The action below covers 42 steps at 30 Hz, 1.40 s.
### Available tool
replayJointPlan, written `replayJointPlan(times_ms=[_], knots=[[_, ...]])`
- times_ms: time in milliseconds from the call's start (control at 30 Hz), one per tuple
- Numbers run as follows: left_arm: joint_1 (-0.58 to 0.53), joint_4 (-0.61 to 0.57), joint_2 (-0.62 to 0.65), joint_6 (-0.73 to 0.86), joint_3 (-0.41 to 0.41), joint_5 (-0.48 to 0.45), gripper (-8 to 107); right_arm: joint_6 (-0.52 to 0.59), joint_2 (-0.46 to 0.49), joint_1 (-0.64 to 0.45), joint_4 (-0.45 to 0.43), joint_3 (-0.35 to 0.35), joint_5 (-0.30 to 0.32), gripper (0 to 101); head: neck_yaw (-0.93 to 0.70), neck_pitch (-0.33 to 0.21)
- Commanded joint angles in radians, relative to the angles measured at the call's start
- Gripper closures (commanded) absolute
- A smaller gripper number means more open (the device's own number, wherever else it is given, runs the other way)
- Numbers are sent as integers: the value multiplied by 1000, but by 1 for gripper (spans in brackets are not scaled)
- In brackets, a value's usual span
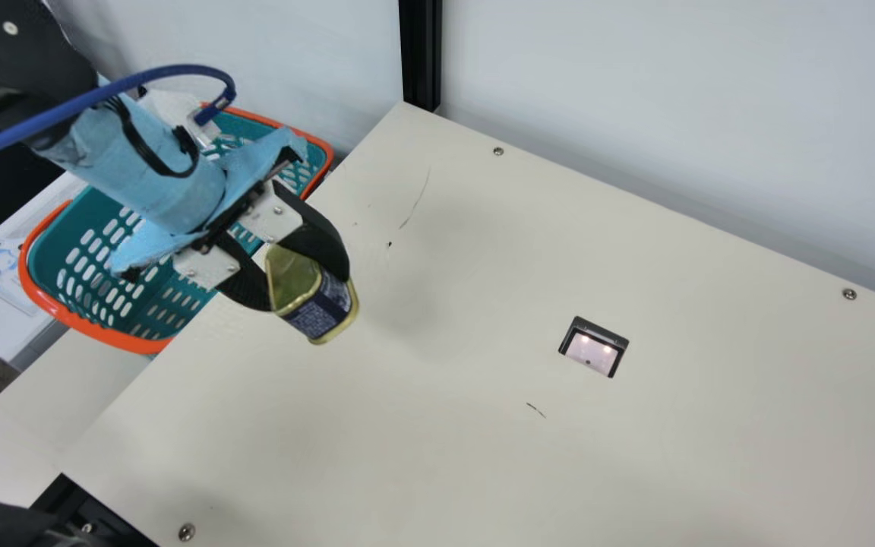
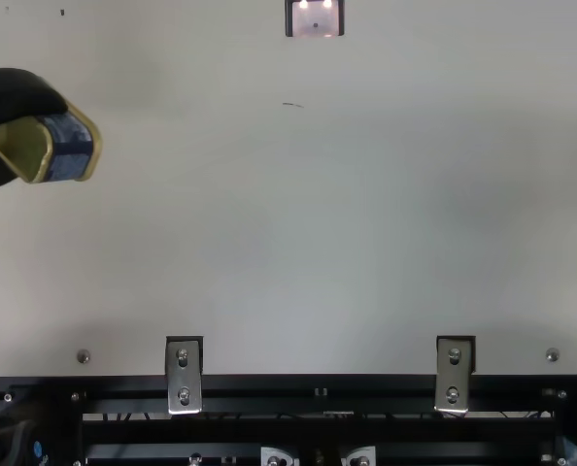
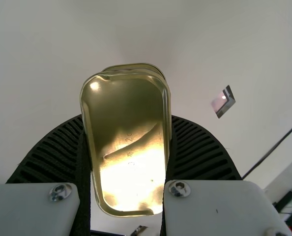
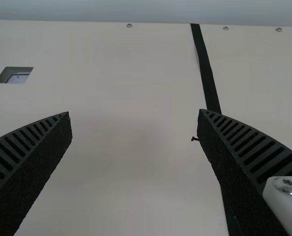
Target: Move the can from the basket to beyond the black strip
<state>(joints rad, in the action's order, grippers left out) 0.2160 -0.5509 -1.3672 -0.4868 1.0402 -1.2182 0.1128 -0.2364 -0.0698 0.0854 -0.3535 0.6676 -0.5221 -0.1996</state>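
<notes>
My left gripper (image 1: 297, 270) is shut on the can (image 1: 320, 304) in the main view, holding it tilted above the table's left part, just right of the basket (image 1: 96, 330). At the top view's left edge the can (image 2: 70, 146) sits between the fingers of the left gripper (image 2: 21, 136). The left wrist view has the can's gold end (image 3: 126, 142) pinched by the left gripper (image 3: 127, 157). In the right wrist view the right gripper (image 4: 134, 115) stands open with nothing between its fingers, and the black strip (image 4: 205, 69) runs along the table behind one finger.
A small rectangular cutout (image 1: 594, 348) is set in the cream table (image 1: 483, 456). A black post (image 1: 420, 53) rises at the table's back corner, and a pale wall stands behind. Metal brackets (image 2: 184, 375) line the front edge.
</notes>
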Motion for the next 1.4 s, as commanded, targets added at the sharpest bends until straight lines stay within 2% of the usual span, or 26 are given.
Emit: replayJointPlan(times_ms=[0,200,233,300,1200,1367], knots=[[-2,-47,-11,-1,-11,-2,89,0,0,0,0,0,0,0,-14,-31],[3,-160,-29,-42,-29,-2,89,0,0,0,0,0,0,0,-14,-31],[1,-129,-29,-25,-33,-2,89,0,0,0,0,0,0,0,-14,-31],[3,-159,-29,-42,-31,0,89,0,0,0,0,0,0,0,-14,-31],[8,-159,-31,-35,-32,0,89,0,0,0,0,0,0,0,-14,-31],[-26,-80,-6,-25,-32,51,89,0,0,0,0,0,0,0,-14,-31]])
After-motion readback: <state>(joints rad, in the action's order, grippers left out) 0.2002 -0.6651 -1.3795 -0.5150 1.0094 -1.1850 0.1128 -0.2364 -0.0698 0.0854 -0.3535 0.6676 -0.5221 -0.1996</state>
